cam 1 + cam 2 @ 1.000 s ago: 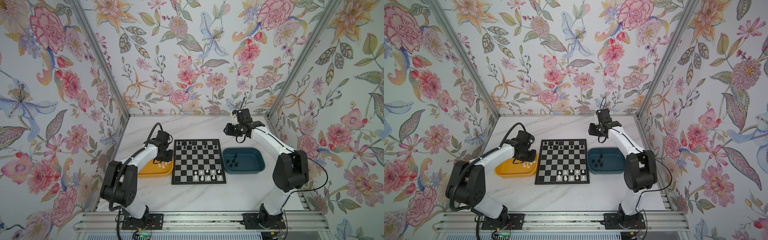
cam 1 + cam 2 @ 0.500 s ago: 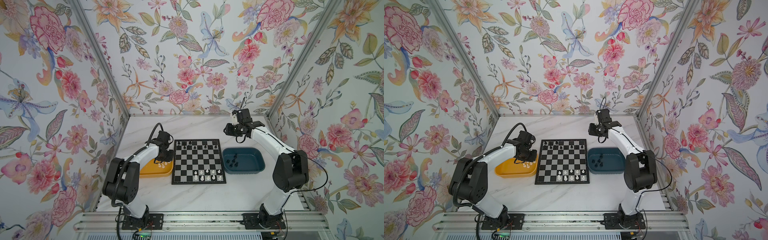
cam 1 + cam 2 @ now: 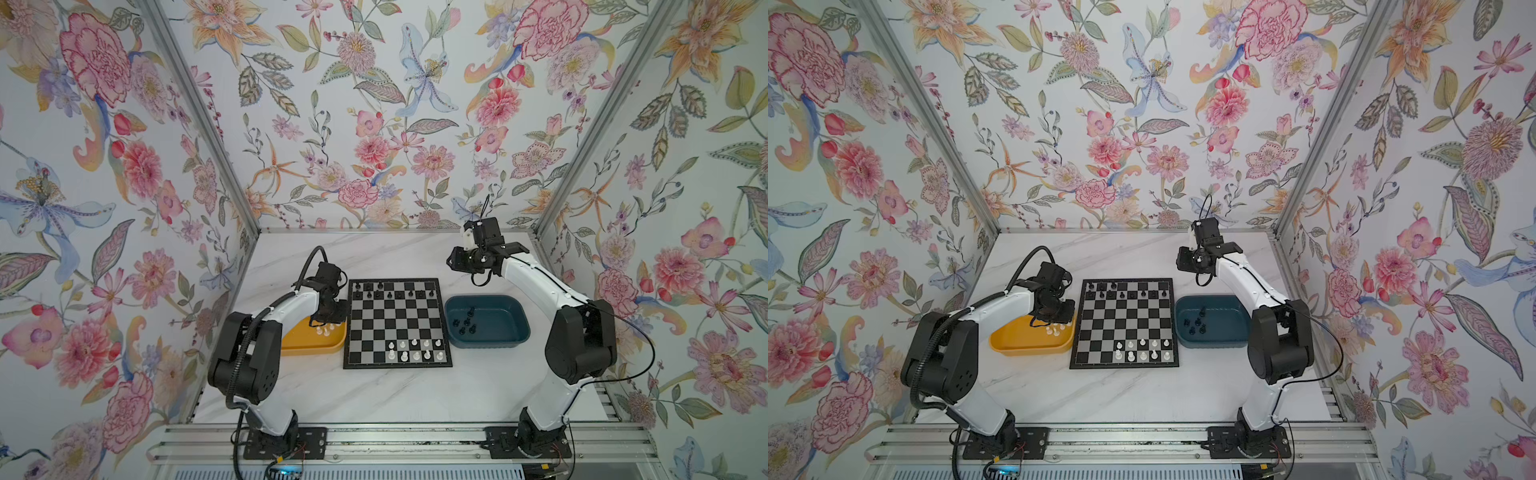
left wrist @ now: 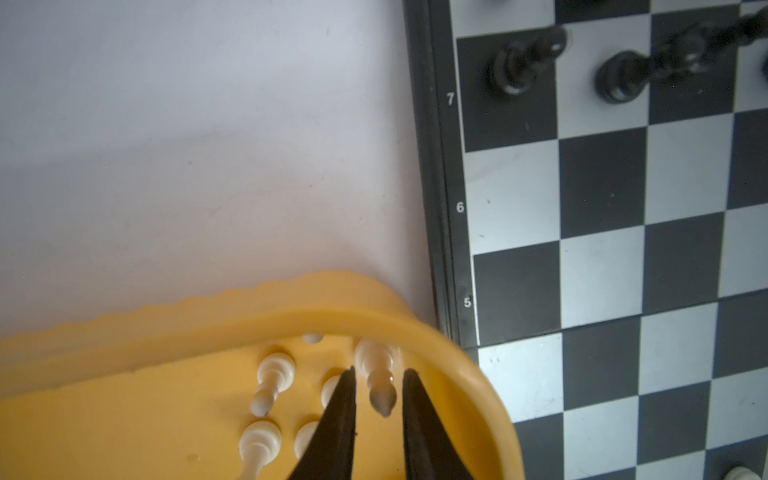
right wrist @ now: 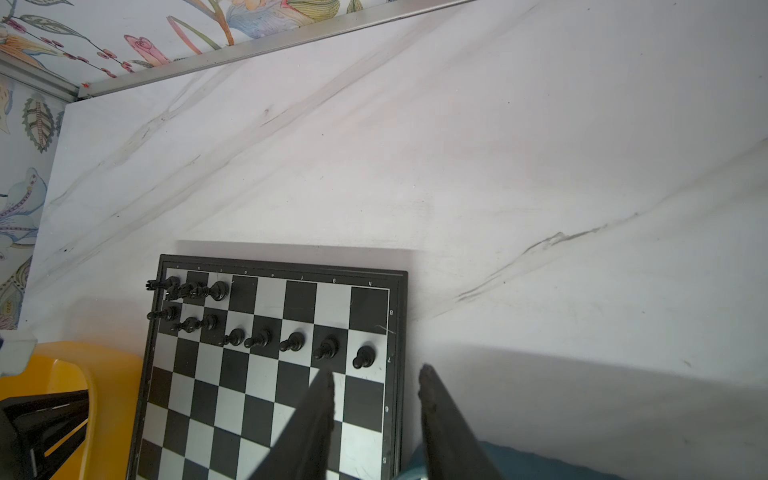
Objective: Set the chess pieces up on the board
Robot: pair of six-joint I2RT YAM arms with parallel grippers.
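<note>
The board (image 3: 397,322) (image 3: 1125,322) lies mid-table, with black chess pieces (image 3: 388,294) on its two far rows and white ones (image 3: 413,351) on its two near rows. Loose white pieces (image 3: 324,330) stand in the yellow tray (image 3: 307,345). My left gripper (image 4: 379,370) is down in that tray's corner nearest the board, part open around one upright white piece (image 4: 376,361) that rests on the tray floor. My right gripper (image 5: 377,372) hangs open and empty above the board's far right corner, near a black pawn (image 5: 364,356).
A dark blue tray (image 3: 498,320) holding several black pieces (image 3: 465,324) sits right of the board. The yellow tray's rim (image 4: 291,316) almost touches the board's left border (image 4: 440,249). Floral walls close in the back and both sides.
My left arm has shifted slightly while its gripper stayed in the yellow tray. The right arm has not moved.
</note>
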